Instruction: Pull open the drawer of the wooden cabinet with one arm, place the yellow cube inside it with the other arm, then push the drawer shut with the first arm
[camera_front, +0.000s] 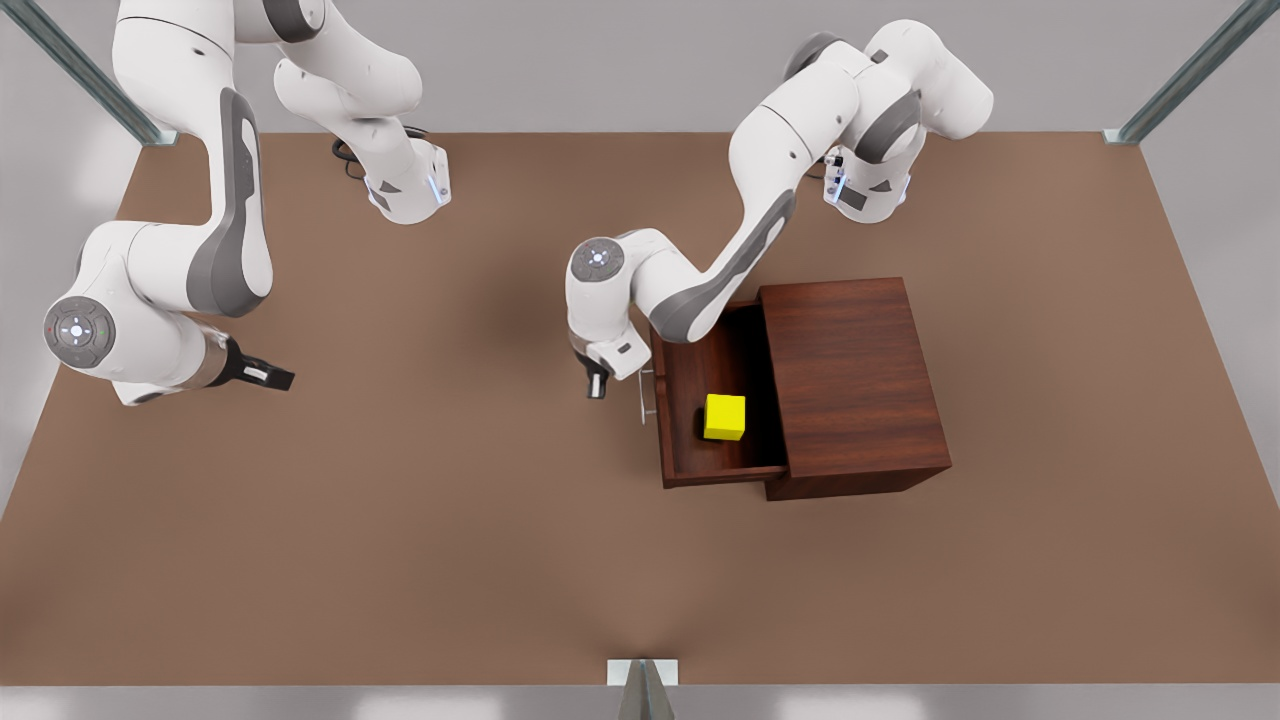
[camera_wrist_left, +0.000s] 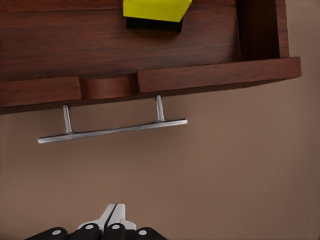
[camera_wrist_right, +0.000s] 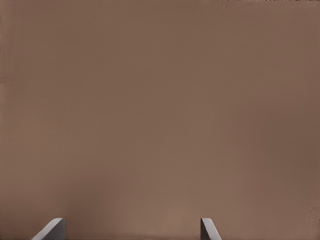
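The wooden cabinet (camera_front: 850, 370) stands on the table with its drawer (camera_front: 722, 472) pulled out toward the front view's left. Inside the drawer rests the yellow cube (camera_front: 724, 417), free of any gripper. My left gripper (camera_front: 597, 385) hangs just outside the silver bar handle (camera_front: 648, 395), fingers together and shut, a short gap from it. The left wrist view shows the handle (camera_wrist_left: 112, 131), the drawer's front panel (camera_wrist_left: 215, 77), the cube (camera_wrist_left: 156, 10) beyond it, and the left gripper (camera_wrist_left: 114, 215). My right gripper (camera_front: 275, 377) waits open far off at the front view's left, over bare table (camera_wrist_right: 131, 232).
The brown table (camera_front: 450, 520) stretches wide around the cabinet. Metal frame posts (camera_front: 1180, 75) stand at the far corners, and a bracket (camera_front: 642, 675) sits at the near edge. The two arm bases (camera_front: 405, 185) are mounted along the far side.
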